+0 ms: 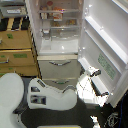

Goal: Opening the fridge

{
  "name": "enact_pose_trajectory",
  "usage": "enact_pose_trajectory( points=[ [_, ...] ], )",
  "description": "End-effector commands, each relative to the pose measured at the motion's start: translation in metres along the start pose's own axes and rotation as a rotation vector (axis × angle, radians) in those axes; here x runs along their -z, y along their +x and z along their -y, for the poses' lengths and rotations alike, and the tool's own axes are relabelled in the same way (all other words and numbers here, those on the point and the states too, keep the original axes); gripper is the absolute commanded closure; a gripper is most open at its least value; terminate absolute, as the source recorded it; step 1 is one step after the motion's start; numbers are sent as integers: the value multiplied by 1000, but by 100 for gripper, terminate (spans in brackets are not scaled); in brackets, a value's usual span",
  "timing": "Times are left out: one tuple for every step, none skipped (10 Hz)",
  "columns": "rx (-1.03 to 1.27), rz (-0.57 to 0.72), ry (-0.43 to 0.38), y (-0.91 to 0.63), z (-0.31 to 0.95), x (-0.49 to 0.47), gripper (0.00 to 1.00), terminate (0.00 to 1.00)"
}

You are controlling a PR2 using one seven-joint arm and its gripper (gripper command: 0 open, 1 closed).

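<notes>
We see the fridge [60,35] with its big door [105,50] swung wide open. Our hand [98,84] reaches by the door's bottom edge. We cannot tell if it grips.

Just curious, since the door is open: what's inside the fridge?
Inside the fridge are shelves holding a few blurry items, one orange-red. What they are cannot be told. The two lower drawers are shut, hiding their contents.

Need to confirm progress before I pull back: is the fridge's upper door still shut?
No, the upper door of the fridge stands swung wide open toward the exterior view's right, with the lit shelves inside exposed.
</notes>
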Motion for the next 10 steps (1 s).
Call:
enact_pose_trajectory(
  points=[
    [-248,-13,5,-214,-117,57,0,0],
    [-310,0,12,-256,-139,60,0,0],
    [-385,4,60,-295,-161,60,0,0],
    [-438,-2,129,-330,-173,62,0,0],
    [-453,5,174,-361,-177,61,0,0],
    [-472,9,235,-389,-186,65,0,0],
    [-489,2,275,-411,-194,71,0,0],
    [-553,-20,301,-448,-206,81,0,0],
    [-575,-30,311,-461,-209,86,0,0],
    [-603,-43,316,-479,-210,92,0,0]
  ],
)
